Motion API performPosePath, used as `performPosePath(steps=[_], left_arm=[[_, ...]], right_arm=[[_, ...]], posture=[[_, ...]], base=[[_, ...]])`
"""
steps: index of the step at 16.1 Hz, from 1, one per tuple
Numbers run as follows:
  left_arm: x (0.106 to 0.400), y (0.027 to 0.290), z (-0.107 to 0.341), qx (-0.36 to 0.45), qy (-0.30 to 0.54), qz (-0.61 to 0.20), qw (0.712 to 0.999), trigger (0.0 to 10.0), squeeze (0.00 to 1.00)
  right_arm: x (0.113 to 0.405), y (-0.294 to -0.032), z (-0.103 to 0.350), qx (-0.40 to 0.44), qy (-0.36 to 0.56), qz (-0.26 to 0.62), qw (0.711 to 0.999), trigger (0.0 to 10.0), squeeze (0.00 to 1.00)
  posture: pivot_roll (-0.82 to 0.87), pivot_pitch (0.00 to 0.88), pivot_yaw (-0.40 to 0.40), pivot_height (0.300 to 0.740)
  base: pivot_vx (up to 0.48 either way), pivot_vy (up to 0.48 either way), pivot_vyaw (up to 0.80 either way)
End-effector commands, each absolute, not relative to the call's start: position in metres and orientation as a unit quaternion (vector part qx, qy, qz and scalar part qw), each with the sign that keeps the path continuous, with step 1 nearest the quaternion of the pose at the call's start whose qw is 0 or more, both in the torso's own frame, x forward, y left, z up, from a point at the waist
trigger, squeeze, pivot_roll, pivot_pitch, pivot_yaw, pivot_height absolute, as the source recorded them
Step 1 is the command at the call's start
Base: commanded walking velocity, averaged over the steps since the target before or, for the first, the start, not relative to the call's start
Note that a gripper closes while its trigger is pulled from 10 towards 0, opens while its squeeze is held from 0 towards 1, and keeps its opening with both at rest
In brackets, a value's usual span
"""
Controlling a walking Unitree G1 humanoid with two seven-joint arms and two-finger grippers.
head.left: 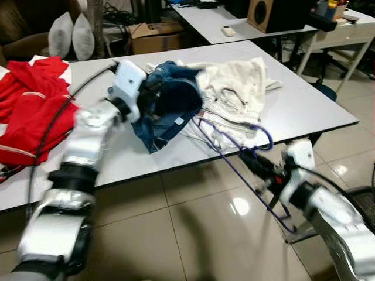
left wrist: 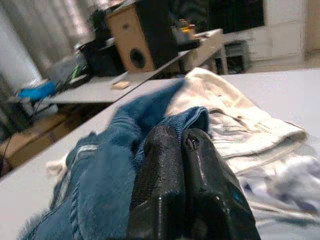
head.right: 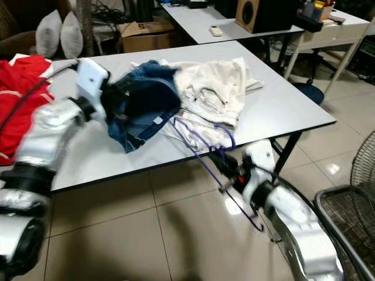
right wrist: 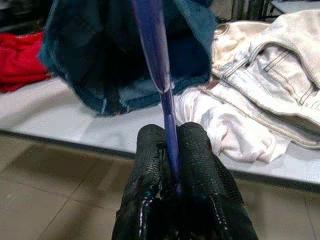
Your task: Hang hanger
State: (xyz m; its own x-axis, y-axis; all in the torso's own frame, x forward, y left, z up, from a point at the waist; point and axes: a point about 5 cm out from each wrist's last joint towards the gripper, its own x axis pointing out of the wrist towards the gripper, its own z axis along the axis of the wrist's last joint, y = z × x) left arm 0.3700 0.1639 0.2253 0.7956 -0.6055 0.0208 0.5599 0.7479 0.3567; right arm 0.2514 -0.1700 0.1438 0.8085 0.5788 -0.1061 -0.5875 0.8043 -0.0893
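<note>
A thin purple wire hanger slants from the table edge down over the floor, its hook held in the air in front of the white clothes. My right gripper is shut on one of its wires, seen up close in the right wrist view as purple wire pinched between the black fingers. A blue denim garment is lifted off the white table, and my left gripper is shut on its fabric.
A heap of cream and white clothes lies beside the denim. Red clothes cover the table's left end. Further back stand a second table with a wooden speaker, a cardboard box and pillows. A fan stands at my right.
</note>
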Motion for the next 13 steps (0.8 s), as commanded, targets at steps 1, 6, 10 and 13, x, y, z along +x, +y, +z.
performPosePath(steps=[1, 6, 10, 13], left_arm=[[0.361, 0.161, 0.227, 0.207, -0.061, -0.346, 0.913, 0.0, 0.0], [0.347, 0.155, 0.248, 0.174, -0.067, -0.377, 0.907, 0.0, 0.0], [0.344, 0.15, 0.277, 0.097, -0.094, -0.377, 0.916, 0.0, 0.0], [0.356, 0.171, 0.269, 0.111, -0.07, -0.28, 0.951, 0.4, 0.0]], right_arm=[[0.263, -0.17, 0.149, -0.046, 0.024, 0.293, 0.955, 10.0, 0.0], [0.298, -0.154, 0.152, 0.039, 0.013, 0.328, 0.944, 10.0, 0.0], [0.319, -0.147, 0.152, 0.052, 0.021, 0.335, 0.94, 10.0, 0.0], [0.319, -0.144, 0.159, 0.058, 0.01, 0.35, 0.935, 10.0, 0.0]], posture=[[-0.13, 0.0, 0.06, 0.74], [-0.11, 0.0, 0.063, 0.74], [-0.09, 0.0, 0.062, 0.74], [-0.08, 0.0, 0.057, 0.74]], base=[[0.0, 0.0, 0.0], [0.0, 0.0, 0.0], [0.0, 0.0, 0.0], [0.0, 0.0, 0.0]])
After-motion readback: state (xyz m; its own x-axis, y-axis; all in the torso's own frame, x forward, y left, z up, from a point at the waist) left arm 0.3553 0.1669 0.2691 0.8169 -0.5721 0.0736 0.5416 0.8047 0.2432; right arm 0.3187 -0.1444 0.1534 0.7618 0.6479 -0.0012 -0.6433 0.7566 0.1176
